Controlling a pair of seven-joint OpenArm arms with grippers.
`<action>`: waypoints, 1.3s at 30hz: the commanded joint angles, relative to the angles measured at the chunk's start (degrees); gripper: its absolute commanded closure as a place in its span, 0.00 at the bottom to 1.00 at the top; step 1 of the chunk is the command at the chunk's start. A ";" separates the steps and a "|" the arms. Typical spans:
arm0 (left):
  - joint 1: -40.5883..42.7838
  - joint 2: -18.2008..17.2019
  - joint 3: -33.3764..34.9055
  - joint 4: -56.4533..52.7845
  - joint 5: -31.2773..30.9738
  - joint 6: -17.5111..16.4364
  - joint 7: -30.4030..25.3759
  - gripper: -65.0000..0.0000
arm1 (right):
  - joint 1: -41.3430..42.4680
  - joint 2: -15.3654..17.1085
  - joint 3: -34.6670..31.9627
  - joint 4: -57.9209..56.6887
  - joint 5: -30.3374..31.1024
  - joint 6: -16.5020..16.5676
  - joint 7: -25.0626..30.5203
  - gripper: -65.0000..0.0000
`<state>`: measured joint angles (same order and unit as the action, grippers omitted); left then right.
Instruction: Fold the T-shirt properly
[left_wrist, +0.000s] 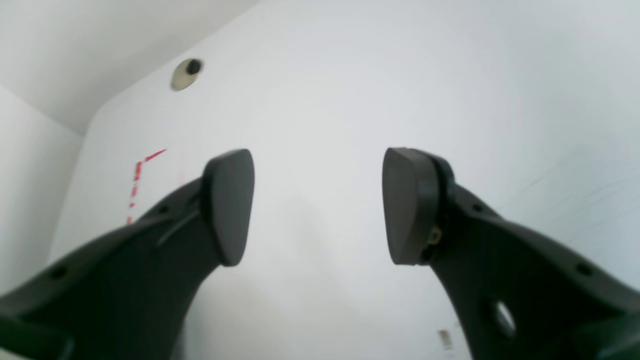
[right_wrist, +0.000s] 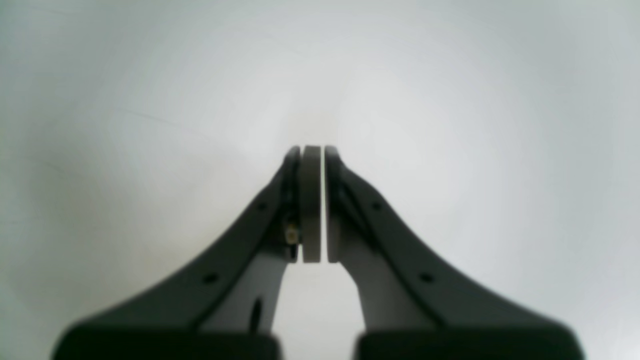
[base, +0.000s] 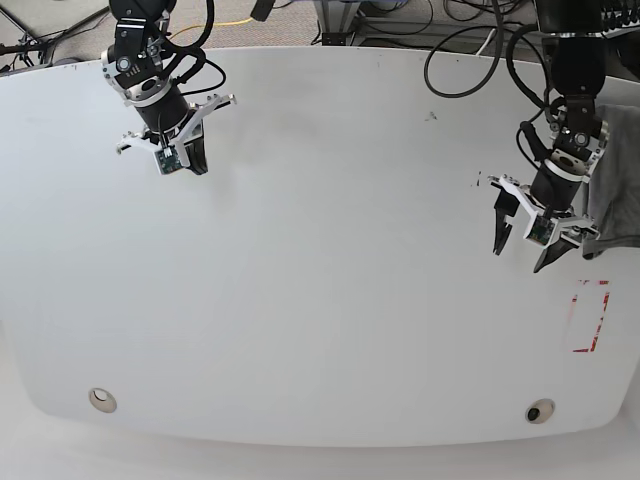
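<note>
On the left of the base view, the right tool (base: 190, 150) hangs over bare white table (base: 320, 250), its pads pressed together on nothing. Toward the right, the left tool (base: 528, 238) stands spread wide and empty. The T-shirt (base: 615, 200) lies folded at the table's far right edge, just beside that tool. The folding, I judge, is done: leave it set aside there, and draw the arms back.

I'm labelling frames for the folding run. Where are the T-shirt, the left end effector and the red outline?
T-shirt (base: 612, 205): base view, grey fabric at table's right edge.
Left end effector (base: 525, 245): base view, between its open fingertips.
Red outline (base: 590, 317): base view, its right-hand line.
</note>
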<state>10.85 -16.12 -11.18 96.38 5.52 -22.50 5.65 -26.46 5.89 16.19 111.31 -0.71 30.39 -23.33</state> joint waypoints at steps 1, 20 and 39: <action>1.06 3.06 -0.20 2.39 -0.02 1.80 -1.30 0.43 | -0.49 -1.28 0.30 0.91 -3.11 -0.19 4.91 0.99; 26.82 12.03 5.51 10.22 4.55 1.97 -6.05 0.43 | -17.19 -6.02 6.45 0.12 1.90 -0.28 15.02 0.99; 46.77 11.86 4.19 14.87 4.46 1.89 -3.06 0.43 | -39.08 -6.02 3.55 -2.87 2.78 -0.11 22.76 0.99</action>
<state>55.64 -4.21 -6.90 110.34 10.52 -20.38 3.51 -63.53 -0.30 19.53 109.03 1.76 30.04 -1.48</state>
